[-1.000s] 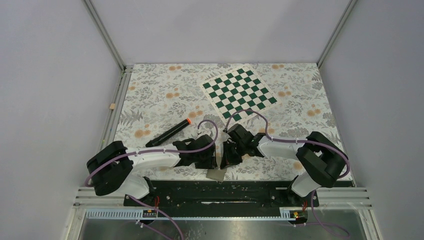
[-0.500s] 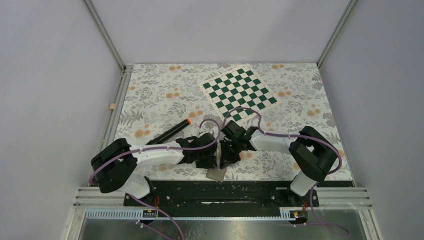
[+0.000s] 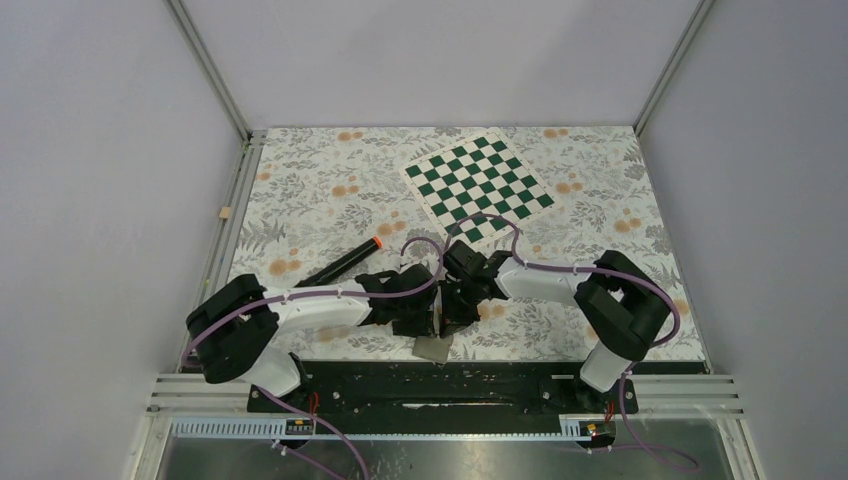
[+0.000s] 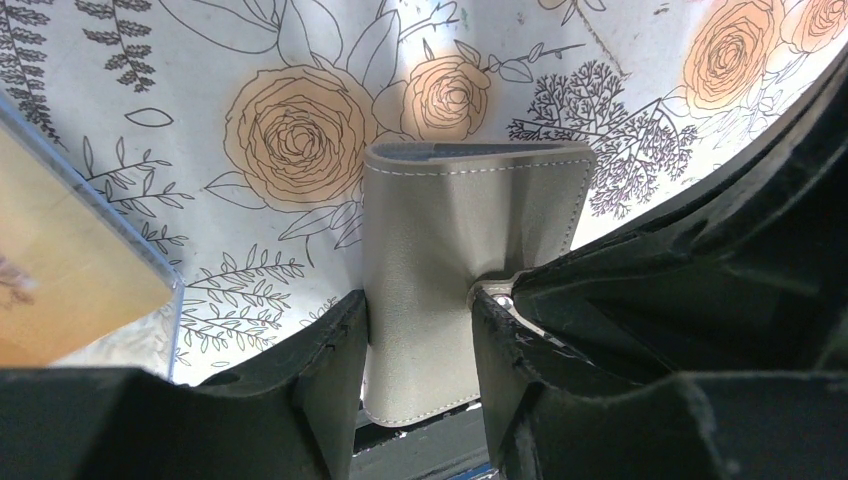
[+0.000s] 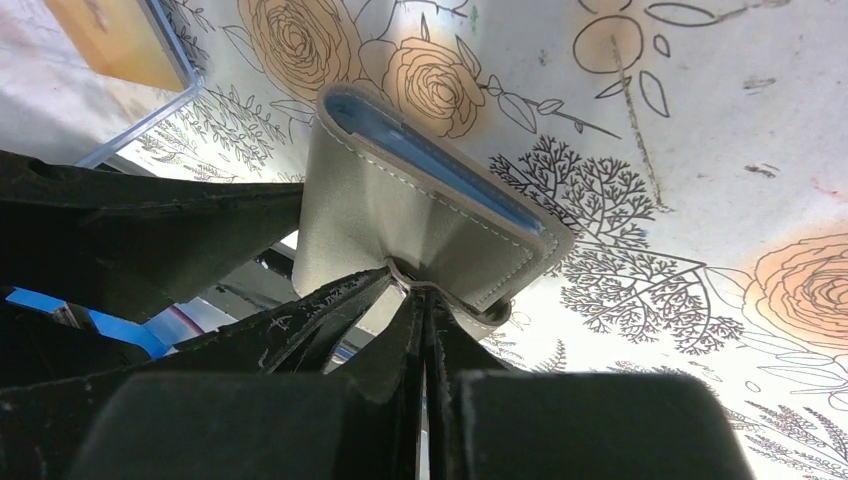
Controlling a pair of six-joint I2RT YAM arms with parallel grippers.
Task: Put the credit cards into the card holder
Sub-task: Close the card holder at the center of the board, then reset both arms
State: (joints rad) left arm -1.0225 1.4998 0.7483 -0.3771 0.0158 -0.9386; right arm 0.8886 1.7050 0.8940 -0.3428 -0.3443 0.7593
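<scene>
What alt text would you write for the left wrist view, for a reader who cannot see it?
A grey card holder is clamped between the two black fingers of the left end effector, over a floral tablecloth. At the left edge, an orange-yellow card shows inside a clear tray.

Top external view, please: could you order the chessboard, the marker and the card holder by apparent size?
1. Green-and-white checkered chessboard, largest.
2. Black marker with orange tip.
3. Grey folding card holder, mostly covered, so unsure.
</scene>
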